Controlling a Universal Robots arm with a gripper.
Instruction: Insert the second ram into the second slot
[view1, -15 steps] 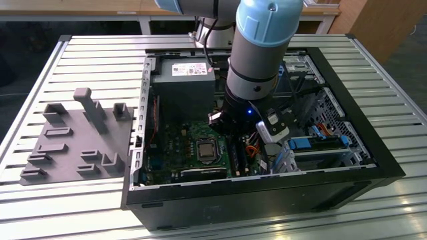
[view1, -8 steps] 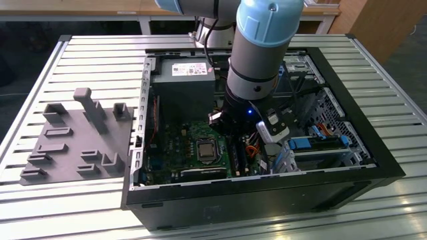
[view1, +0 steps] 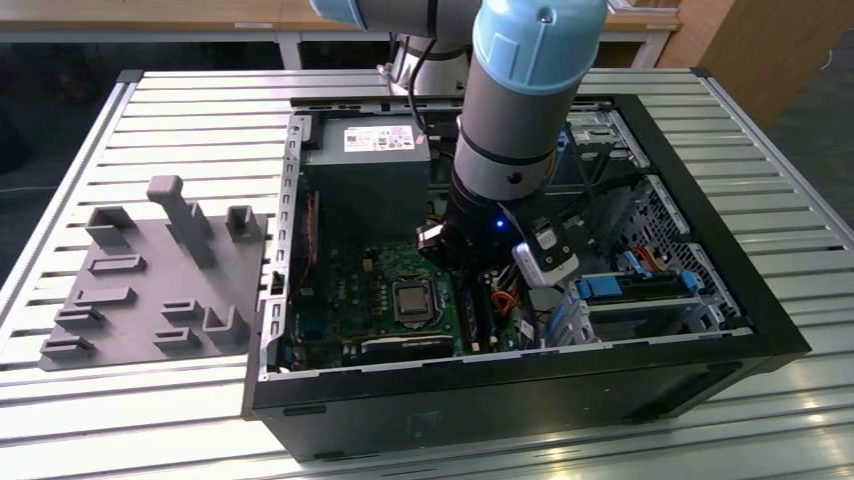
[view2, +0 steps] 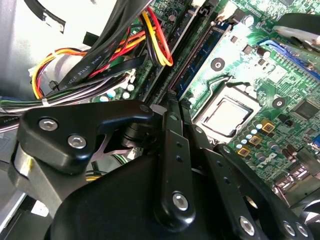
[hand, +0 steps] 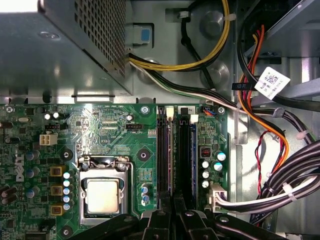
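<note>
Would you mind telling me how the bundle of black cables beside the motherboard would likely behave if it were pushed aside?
The black cables curve and sag along their run, so they are probably floppy and would bend away rather than resist. The white ties bind them, so they would likely shift together and may spring back.

An open black computer case (view1: 694, 340) lay on a slatted metal desk (view1: 187, 110). On the desk toward the exterior view's left, just beside the case, sat a grey fixture plate (view1: 134, 300) with upright blocks and pegs. Inside the case, a grey power supply (view1: 367, 165) with a pale label stood next to the green motherboard (hand: 115, 135). The processor socket (hand: 102, 192) held a bare silver chip under its metal frame. Bundles of yellow, orange, red and black cables (hand: 260, 125) ran alongside the board, one carrying a white tag (hand: 272, 81).
</note>
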